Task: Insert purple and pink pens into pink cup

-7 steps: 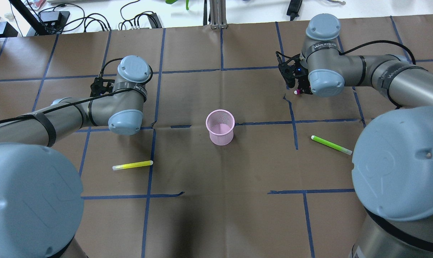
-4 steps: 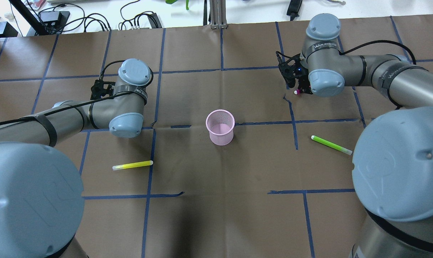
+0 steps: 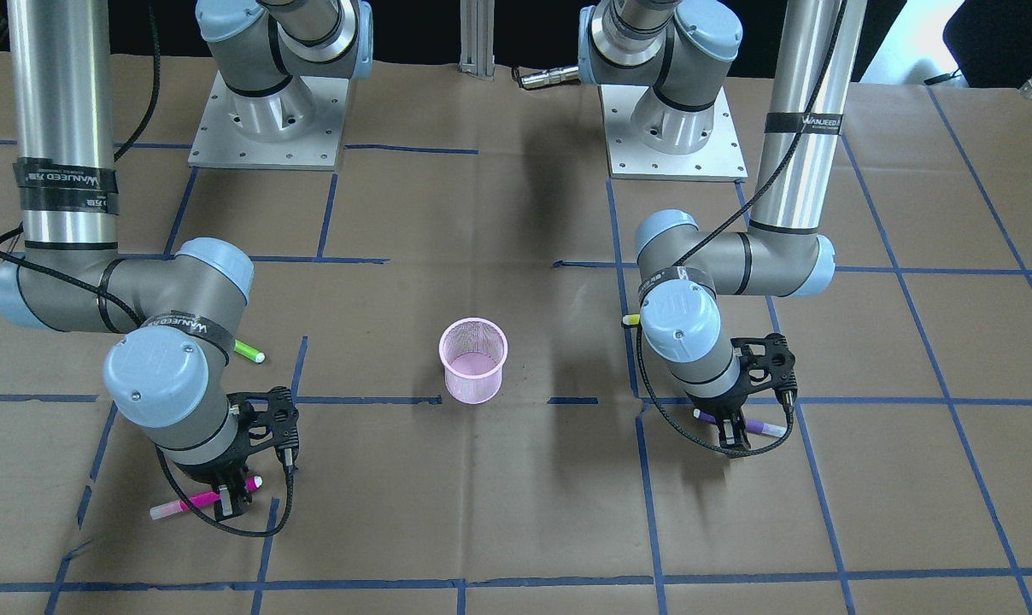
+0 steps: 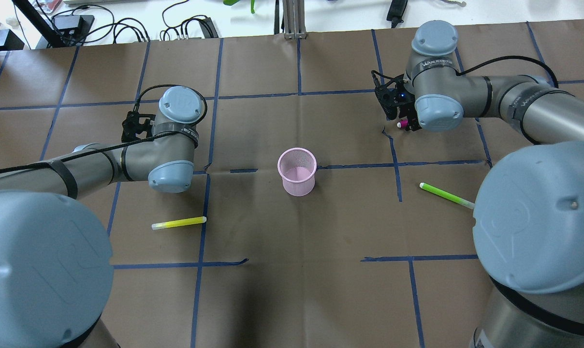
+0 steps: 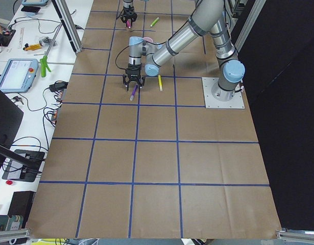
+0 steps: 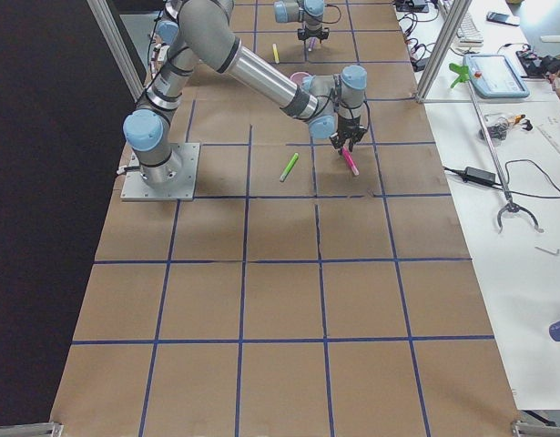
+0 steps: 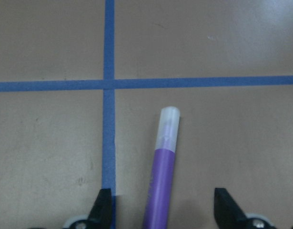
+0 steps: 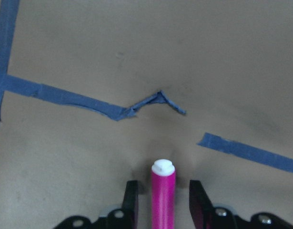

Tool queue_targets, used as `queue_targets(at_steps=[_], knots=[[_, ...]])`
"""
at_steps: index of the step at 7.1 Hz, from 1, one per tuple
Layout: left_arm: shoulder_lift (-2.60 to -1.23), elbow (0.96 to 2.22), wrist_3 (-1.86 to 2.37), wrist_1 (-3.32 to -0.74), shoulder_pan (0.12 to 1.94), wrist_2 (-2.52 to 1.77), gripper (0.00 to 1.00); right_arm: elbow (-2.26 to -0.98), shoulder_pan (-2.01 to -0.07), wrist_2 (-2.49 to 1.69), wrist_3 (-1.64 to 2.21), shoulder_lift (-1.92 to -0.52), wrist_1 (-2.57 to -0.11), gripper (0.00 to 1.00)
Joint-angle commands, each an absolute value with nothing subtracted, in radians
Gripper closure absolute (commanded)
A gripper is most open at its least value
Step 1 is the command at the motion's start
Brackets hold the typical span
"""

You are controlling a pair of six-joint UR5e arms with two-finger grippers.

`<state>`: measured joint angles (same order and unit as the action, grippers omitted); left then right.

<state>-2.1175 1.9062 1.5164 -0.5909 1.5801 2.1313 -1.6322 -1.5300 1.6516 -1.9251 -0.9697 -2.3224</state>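
Note:
The pink mesh cup [image 4: 297, 171] stands upright at the table's middle. The purple pen [image 3: 764, 425] lies flat on the paper. My left gripper [image 3: 732, 434] is low over it. In the left wrist view the fingers [image 7: 102, 209] are spread wide, with the purple pen [image 7: 161, 167] between them and untouched. The pink pen [image 3: 183, 506] lies flat under my right gripper [image 3: 230, 500]. In the right wrist view the fingers [image 8: 131, 200] stand close on both sides of the pink pen [image 8: 163, 195], with narrow gaps. Only the pink pen's tip [image 4: 401, 124] shows from overhead.
A yellow pen [image 4: 178, 223] lies near the left arm on the robot's side, and a green pen [image 4: 446, 195] near the right arm. Blue tape lines cross the brown paper. Cables and boxes sit beyond the far edge.
The left arm's wrist has moved a little toward the robot and lower over the purple pen. The right arm has barely shifted; the pink pen's tip stays in place.

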Motion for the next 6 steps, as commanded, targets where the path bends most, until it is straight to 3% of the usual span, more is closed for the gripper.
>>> queue_targets(at_steps=[1, 3, 6], knots=[[-2.118, 1.907, 1.516, -0.588, 1.580, 2.132, 0.30, -1.632, -1.529, 1.654, -1.925, -0.968, -2.322, 0.55], [-2.118, 1.907, 1.516, -0.588, 1.580, 2.131, 0.49, -1.634, -1.529, 1.654, -1.925, -0.965, -2.321, 0.58], [-2.118, 1.907, 1.516, -0.594, 1.582, 2.128, 0.74, -1.634, -1.529, 1.654, -1.927, -0.972, -2.318, 0.87]])
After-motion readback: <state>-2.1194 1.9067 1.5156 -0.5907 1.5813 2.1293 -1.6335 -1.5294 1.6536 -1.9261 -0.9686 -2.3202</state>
